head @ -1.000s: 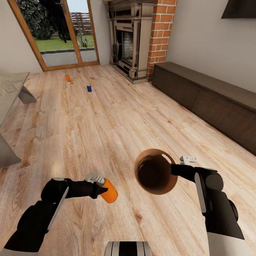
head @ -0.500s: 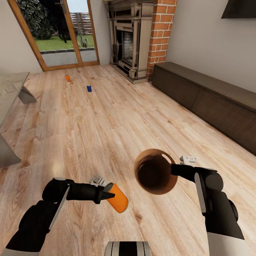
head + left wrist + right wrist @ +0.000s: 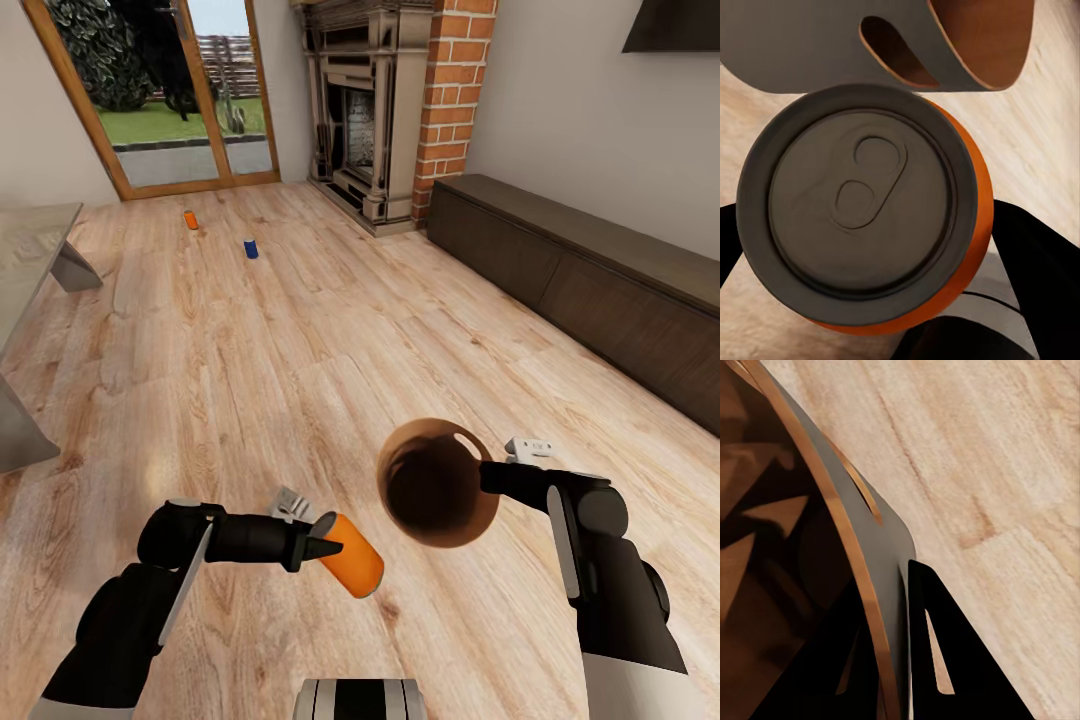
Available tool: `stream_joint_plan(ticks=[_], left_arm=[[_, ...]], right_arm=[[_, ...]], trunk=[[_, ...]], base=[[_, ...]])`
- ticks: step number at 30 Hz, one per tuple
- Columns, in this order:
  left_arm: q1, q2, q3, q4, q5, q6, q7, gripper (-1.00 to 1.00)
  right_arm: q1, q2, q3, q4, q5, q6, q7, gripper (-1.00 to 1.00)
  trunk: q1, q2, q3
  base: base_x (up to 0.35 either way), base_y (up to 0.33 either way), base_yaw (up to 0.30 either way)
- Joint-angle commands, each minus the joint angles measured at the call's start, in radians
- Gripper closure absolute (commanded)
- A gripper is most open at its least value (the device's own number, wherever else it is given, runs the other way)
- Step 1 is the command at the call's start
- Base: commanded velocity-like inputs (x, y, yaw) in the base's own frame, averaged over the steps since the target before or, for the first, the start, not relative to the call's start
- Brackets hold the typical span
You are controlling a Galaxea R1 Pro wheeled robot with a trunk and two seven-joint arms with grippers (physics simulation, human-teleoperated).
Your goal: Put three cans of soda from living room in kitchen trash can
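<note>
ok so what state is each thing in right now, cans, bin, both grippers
held orange can: gripped, tilted, beside the bin
bin: held off the floor, mouth tipped toward the camera, nothing visible inside
far orange can: on the floor
blue can: upright on the floor
left gripper: shut on the can
right gripper: clamped on the bin's rim

The grey low table is cut off at the left edge; the far cans' tops are too small to tell

Head view high over floor; wrist views close on shared bin.
</note>
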Motion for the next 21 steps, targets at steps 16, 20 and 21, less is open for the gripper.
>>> stream_joint_plan(ticks=[16,20,21], left_arm=[[-0.006,-0.104,-0.001,0.0,0.001,0.01,-0.003,1.0],[-0.006,-0.106,-0.001,0.0,0.002,0.01,-0.004,1.0],[-0.006,-0.106,-0.001,0.0,0.002,0.01,-0.004,1.0]], right_arm=[[0.0,0.0,0.0,0.0,-0.026,-0.006,0.002,1.0],[0.0,0.0,0.0,0.0,-0.026,-0.008,0.002,1.0],[0.0,0.0,0.0,0.0,-0.026,-0.008,0.002,1.0]], trunk=[[0.0,0.0,0.0],[0.0,0.0,0.0],[0.0,0.0,0.0]], base=[[0.0,0.0,0.0],[0.0,0.0,0.0],[0.0,0.0,0.0]])
